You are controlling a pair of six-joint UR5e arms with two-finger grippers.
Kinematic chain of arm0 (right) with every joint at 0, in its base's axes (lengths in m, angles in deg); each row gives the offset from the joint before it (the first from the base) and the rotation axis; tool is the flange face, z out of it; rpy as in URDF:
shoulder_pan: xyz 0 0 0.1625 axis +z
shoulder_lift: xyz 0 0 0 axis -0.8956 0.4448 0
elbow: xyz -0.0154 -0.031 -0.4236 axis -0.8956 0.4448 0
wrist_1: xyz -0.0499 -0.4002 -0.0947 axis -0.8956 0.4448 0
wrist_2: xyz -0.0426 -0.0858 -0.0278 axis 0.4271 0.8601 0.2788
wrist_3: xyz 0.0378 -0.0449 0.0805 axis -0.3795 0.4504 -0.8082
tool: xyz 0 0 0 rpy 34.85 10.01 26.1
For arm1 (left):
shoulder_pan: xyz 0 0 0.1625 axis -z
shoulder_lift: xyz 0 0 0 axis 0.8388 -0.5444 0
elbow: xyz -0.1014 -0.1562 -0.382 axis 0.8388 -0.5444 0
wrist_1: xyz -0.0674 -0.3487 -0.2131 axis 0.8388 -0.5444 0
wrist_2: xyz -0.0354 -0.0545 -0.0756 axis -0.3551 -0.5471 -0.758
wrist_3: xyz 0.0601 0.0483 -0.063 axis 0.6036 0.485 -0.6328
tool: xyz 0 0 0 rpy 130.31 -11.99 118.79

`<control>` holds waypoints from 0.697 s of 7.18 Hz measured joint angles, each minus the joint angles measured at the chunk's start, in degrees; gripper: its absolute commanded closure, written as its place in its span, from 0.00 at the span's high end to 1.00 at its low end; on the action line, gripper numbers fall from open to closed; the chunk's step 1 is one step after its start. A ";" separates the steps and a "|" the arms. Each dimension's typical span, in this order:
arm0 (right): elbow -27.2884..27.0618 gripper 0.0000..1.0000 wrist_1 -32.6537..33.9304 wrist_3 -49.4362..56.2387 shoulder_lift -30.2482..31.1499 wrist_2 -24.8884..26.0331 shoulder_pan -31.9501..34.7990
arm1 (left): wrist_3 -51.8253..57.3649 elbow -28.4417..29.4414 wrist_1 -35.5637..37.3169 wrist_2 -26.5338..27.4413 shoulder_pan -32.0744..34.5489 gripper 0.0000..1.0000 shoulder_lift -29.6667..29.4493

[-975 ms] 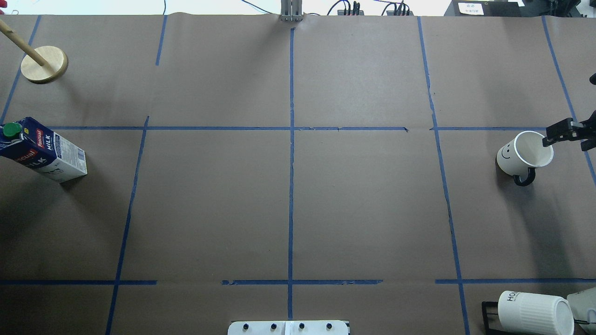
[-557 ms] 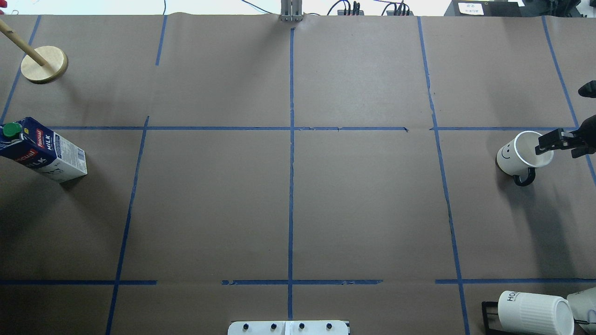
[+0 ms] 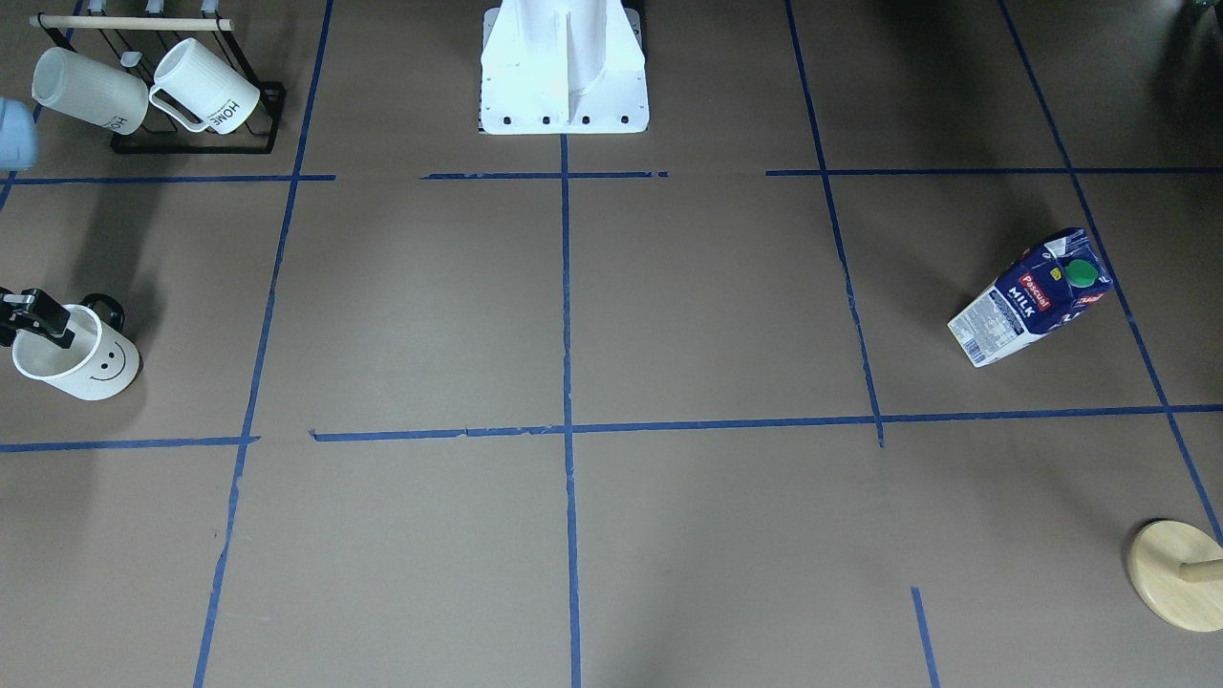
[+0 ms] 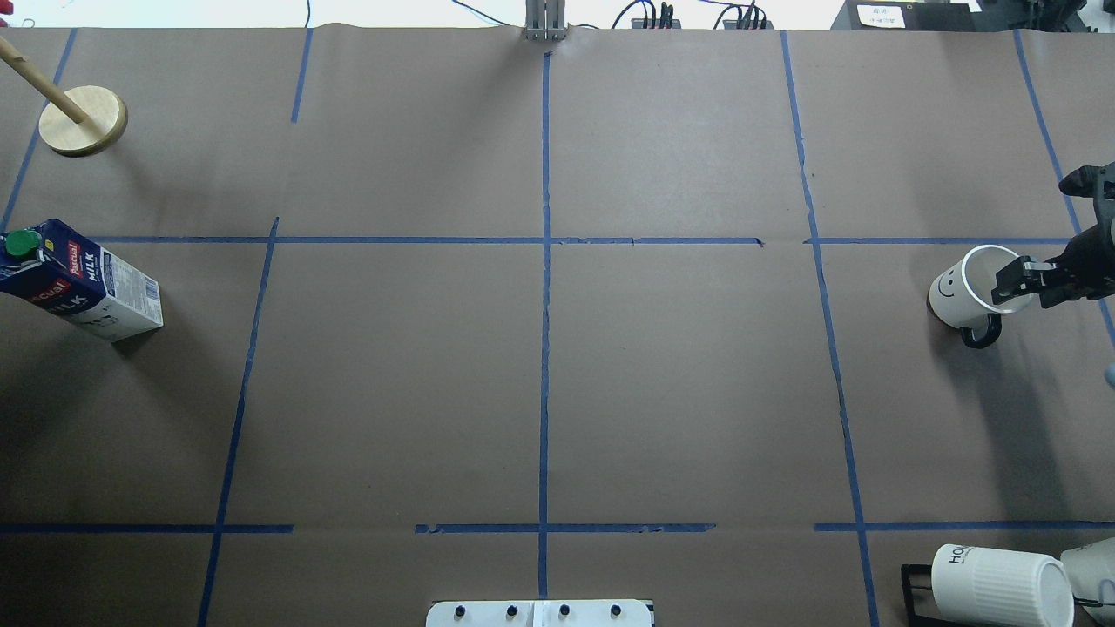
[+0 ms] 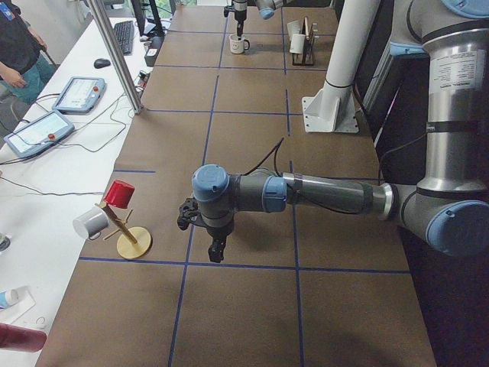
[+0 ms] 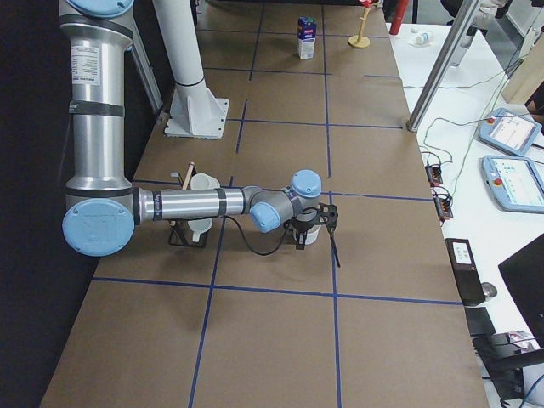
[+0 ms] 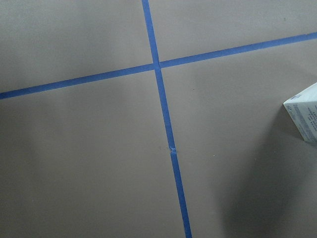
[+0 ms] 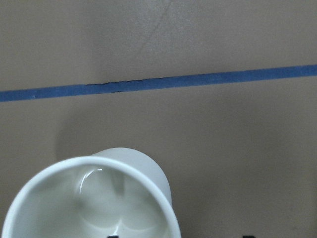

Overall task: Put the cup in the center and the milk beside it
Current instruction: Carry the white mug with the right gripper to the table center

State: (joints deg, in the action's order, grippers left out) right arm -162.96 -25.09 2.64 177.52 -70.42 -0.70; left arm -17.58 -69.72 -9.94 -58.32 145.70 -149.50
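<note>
The white smiley cup [image 4: 969, 294] stands upright at the table's right side, black handle toward the robot; it also shows in the front view [image 3: 86, 368] and fills the bottom of the right wrist view [image 8: 89, 198]. My right gripper [image 4: 1015, 280] is closing and sits at the cup's rim, one finger inside the mouth and one outside the wall. The milk [image 4: 83, 287] stands at the far left, and its corner shows in the left wrist view [image 7: 304, 116]. My left gripper [image 5: 216, 248] hangs above the table near it; I cannot tell its state. The center [image 4: 545, 240] is bare.
A black rack with two ribbed HOME mugs [image 4: 997, 585] stands at the near right corner. A wooden mug tree [image 4: 83, 120] stands at the far left. The robot's white base [image 3: 564, 76] is at the table's near edge.
My right gripper has moved left and toward the robot, from beside the cup's far rim to straddling its rim. The cup and milk have not moved.
</note>
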 measured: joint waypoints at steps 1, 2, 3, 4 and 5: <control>0.18 0.01 -0.02 0.02 -0.28 0.01 -0.02 | 0.00 0.00 0.04 0.00 0.00 1.00 0.07; 0.16 0.00 0.03 0.13 -0.87 -0.16 -0.05 | 0.00 0.00 0.06 0.00 0.00 1.00 0.11; 0.04 0.00 0.53 0.32 -2.19 -0.57 -0.05 | 0.00 0.00 0.03 0.00 0.00 1.00 0.13; -0.13 0.00 2.56 0.41 -4.86 -0.87 -0.08 | 0.00 0.00 -0.06 0.00 0.00 1.00 0.15; -0.37 0.00 7.18 0.36 -9.35 -0.97 -0.27 | 0.00 0.00 -0.13 0.00 0.00 1.00 0.15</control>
State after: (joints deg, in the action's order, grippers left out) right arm -163.33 -17.91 2.99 168.16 -71.39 -0.96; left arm -17.58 -69.72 -10.08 -58.32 145.70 -149.35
